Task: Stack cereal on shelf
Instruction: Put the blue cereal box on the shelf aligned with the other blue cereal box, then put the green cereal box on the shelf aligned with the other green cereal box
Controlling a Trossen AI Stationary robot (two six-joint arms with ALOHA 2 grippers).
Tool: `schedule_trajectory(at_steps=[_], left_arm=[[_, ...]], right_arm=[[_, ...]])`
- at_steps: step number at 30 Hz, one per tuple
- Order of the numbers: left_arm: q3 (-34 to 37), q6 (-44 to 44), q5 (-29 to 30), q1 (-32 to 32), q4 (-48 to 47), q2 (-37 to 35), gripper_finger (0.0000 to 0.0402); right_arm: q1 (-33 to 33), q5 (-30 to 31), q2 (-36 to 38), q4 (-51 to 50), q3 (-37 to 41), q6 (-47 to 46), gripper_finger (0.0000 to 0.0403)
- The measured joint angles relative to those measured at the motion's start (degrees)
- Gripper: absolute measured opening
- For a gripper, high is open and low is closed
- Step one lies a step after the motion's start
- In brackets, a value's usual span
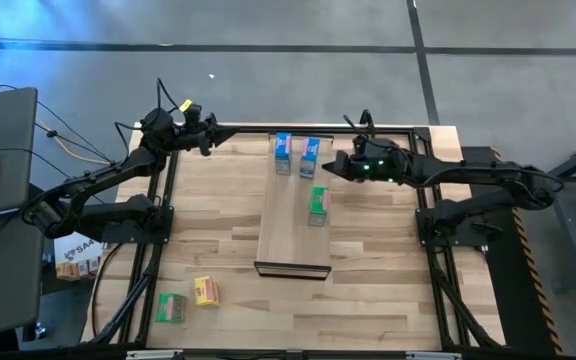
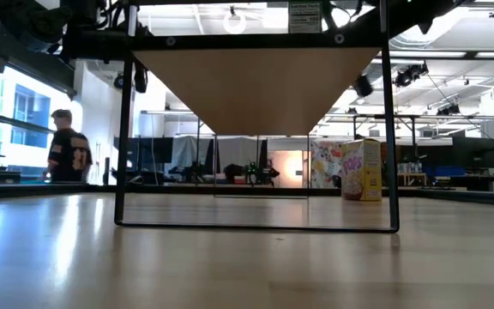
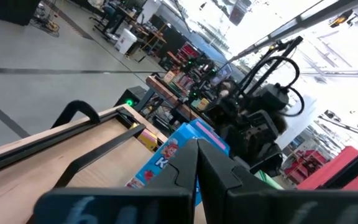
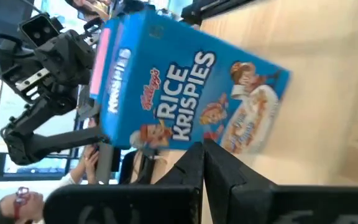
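**Op A:** From overhead I count three cereal boxes on the shelf (image 1: 293,235): two blue boxes (image 1: 283,153) and (image 1: 309,157) side by side at its far end, and a green box (image 1: 318,206) a little nearer, along its right edge. The near half of the plank is bare.

**Op B:** And the ones not placed?

**Op A:** A second green box (image 1: 172,308) and a yellow-orange box (image 1: 206,291) sit close together near the front-left corner of the tabletop (image 1: 388,290). That makes five. I can't find the sixth on the tabletop from above; there's some packaging on the floor beyond the left edge, but I can't say what it is.

**Op B:** Tools?

**Op A:** My right tool (image 1: 334,165) is just beside the right-hand blue box at the far end of the shelf, fingers closed together and holding nothing. Its wrist camera is filled by the Rice Krispies front (image 4: 185,93), with the closed fingers (image 4: 210,165) short of it. My left tool (image 1: 208,140) hangs over the far-left corner of the tabletop, also closed and empty, well apart from the boxes.

**Op B:** So, progress?

**Op A:** I'd judge it about half done. At least the two front-left boxes are left to move.
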State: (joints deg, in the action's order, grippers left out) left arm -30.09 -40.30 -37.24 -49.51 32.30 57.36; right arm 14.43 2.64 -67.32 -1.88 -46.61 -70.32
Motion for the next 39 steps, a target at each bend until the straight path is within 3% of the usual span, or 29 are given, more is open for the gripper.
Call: schedule_trajectory(at_steps=[3,8,15,20,23,26,29,35,39], left_arm=[[0.0,-0.1,-2.3,-1.0,0.1,0.0,0.0001],[0.0,-0.1,-7.1,-4.0,0.1,0.0,0.0004],[0.0,1.4,-8.0,-7.5,0.1,0.0,0.0015],[0.0,1.4,-7.5,-8.0,0.1,0.0,0.0021],[0.0,0.0,-5.5,-7.7,0.1,0.0,0.0021],[0.0,-1.1,-2.4,-7.0,0.1,0.0,0.0021],[0.0,-1.2,-0.3,-6.6,0.1,0.0,0.0021],[0.0,-2.1,3.5,-6.0,0.1,0.0,0.0021],[0.0,-1.6,5.3,-5.8,0.1,0.0,0.0021]], right_arm=[[1.7,1.5,5.1,-6.1,0.0,2.6,0.0],[3.7,9.0,14.5,-15.9,0.0,4.8,0.0],[4.0,20.6,19.5,-17.0,0.0,9.2,0.0],[7.3,20.0,16.9,-16.8,0.0,12.6,0.0],[11.3,14.2,14.4,-17.0,0.0,16.7,0.0009],[15.5,7.6,11.2,-17.2,0.0,21.8,0.0049],[18.7,4.3,8.3,-18.3,-0.6,29.1,0.0119],[22.1,5.7,4.7,-26.6,-7.0,39.9,0.0264],[22.5,8.4,2.6,-34.8,-10.8,40.6,0.0326]])
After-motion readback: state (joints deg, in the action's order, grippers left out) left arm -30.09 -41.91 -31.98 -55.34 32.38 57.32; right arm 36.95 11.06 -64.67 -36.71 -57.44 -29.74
